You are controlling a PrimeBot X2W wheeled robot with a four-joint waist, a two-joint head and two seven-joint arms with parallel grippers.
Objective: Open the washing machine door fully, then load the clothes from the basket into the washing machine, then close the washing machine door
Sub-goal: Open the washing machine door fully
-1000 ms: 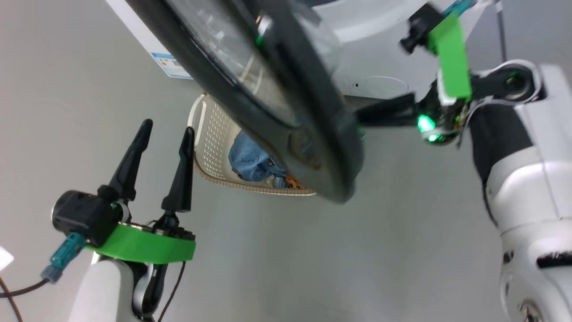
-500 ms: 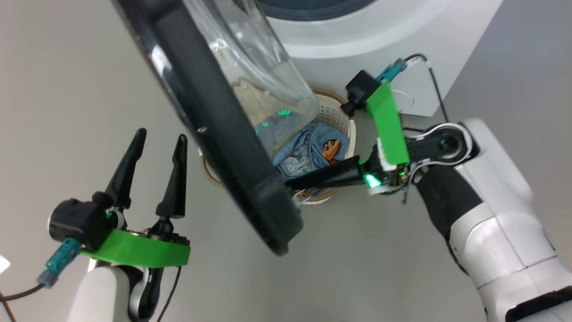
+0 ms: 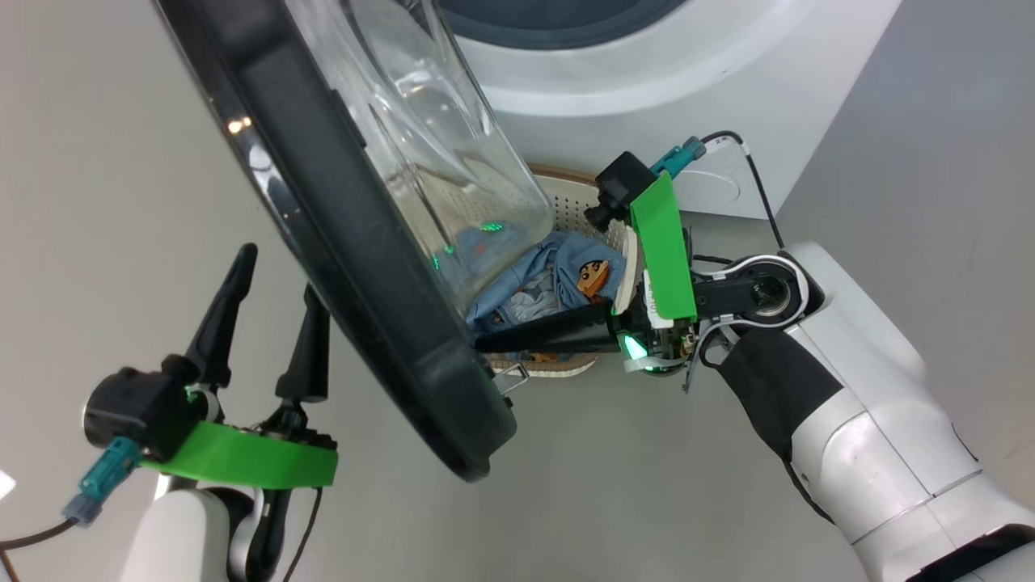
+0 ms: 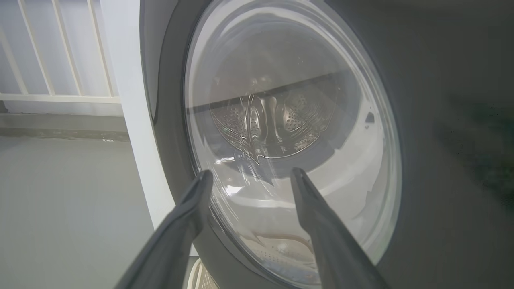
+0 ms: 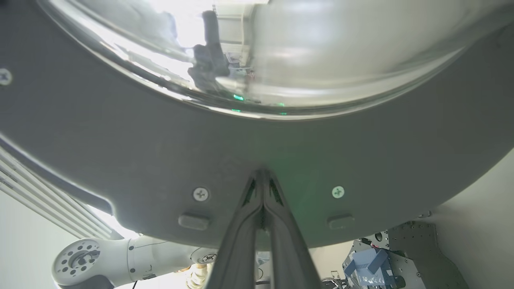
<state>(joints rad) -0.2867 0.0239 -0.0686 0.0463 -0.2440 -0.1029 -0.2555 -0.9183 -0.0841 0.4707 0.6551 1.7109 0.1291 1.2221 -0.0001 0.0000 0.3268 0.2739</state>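
The washing machine door stands partly open, its black rim running down the head view, with the glass bowl bulging toward the white washing machine. My right gripper is shut, its tips against the inner side of the door rim, close to the door's lower edge. Beneath the door sits the basket holding the light blue clothes. My left gripper is open on the door's outer side, holding nothing. In the left wrist view the left gripper points at the door glass.
Grey floor surrounds the machine. My right forearm reaches in from the right, close beside the basket. White railing stands behind the machine. My left arm is under the door's edge in the right wrist view.
The head camera has shifted. The door has swung wider, its lower edge moving left. My shut right gripper followed it leftward along the inner rim. The left gripper stays open.
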